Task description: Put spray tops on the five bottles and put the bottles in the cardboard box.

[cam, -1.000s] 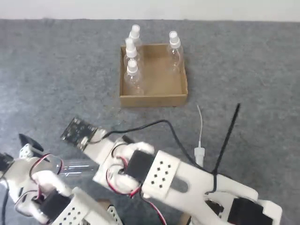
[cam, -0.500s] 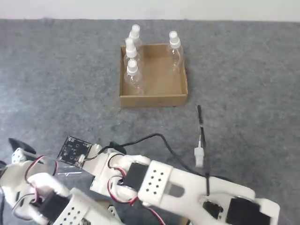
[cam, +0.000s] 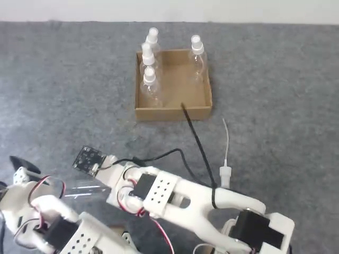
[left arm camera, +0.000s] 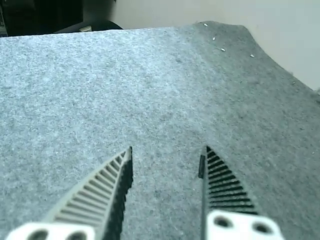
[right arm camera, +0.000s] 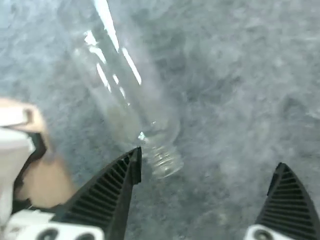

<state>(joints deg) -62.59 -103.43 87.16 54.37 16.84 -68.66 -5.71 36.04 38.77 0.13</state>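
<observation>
The right hand (right arm camera: pixel 208 160) is spread wide, nothing gripped; an uncapped bottle (right arm camera: pixel 125 95) is laid flat on the table (right arm camera: pixel 240 75), its neck seemingly just beside one finger; the left hand (left arm camera: pixel 167 150) is held open, empty.

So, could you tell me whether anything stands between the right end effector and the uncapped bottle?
Nothing visible does. The uncapped bottle lies on the carpet, its open neck still just beyond the fingertips of the open right end effector.
</observation>
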